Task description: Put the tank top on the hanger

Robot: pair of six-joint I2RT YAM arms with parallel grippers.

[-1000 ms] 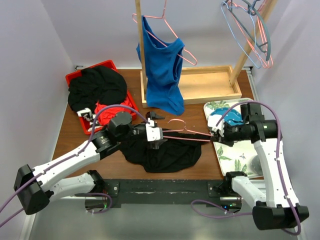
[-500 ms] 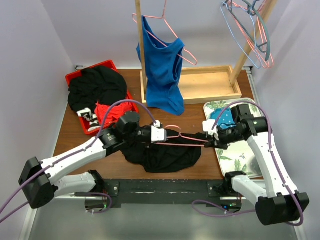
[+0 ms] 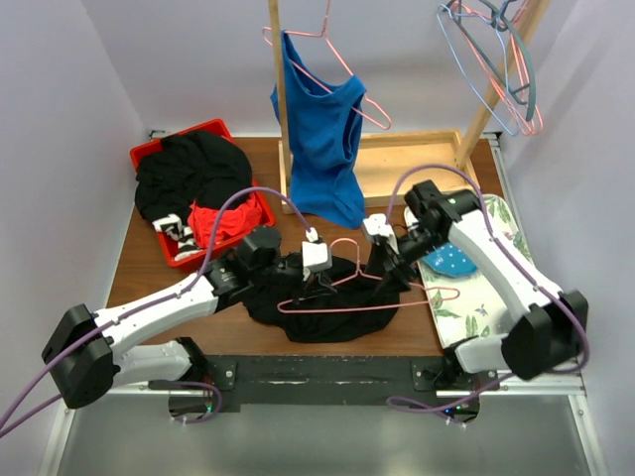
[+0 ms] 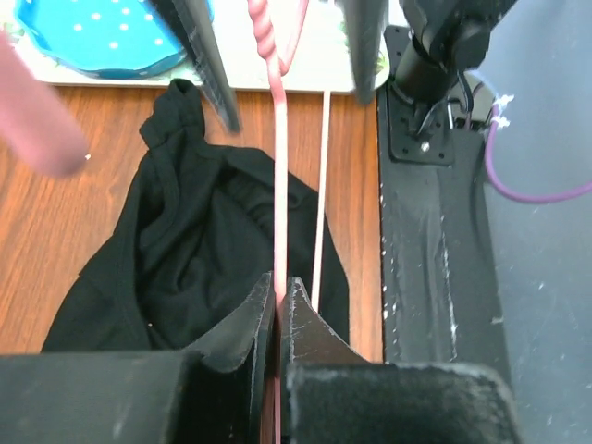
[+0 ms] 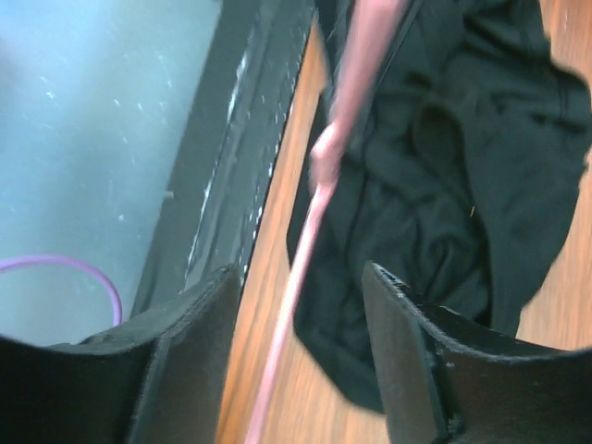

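- Back left, you've got a red bin [image 3: 224, 129] with a black garment heap [image 3: 190, 171] spilling over it and a red cloth [image 3: 220, 220] at its near end.
- Centre back, a blue tank top [image 3: 322, 149] hangs on a pink hanger [image 3: 308, 35] at the wooden stand [image 3: 412, 164].
- Top right, spare wire hangers [image 3: 514, 89] dangle.
- On your right, a floral tray [image 3: 451, 307] carries a teal dotted dish [image 3: 451, 260].

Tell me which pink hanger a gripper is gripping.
The pink hanger in the air above the black top, pinched by the left gripper; the others hang from the rack.
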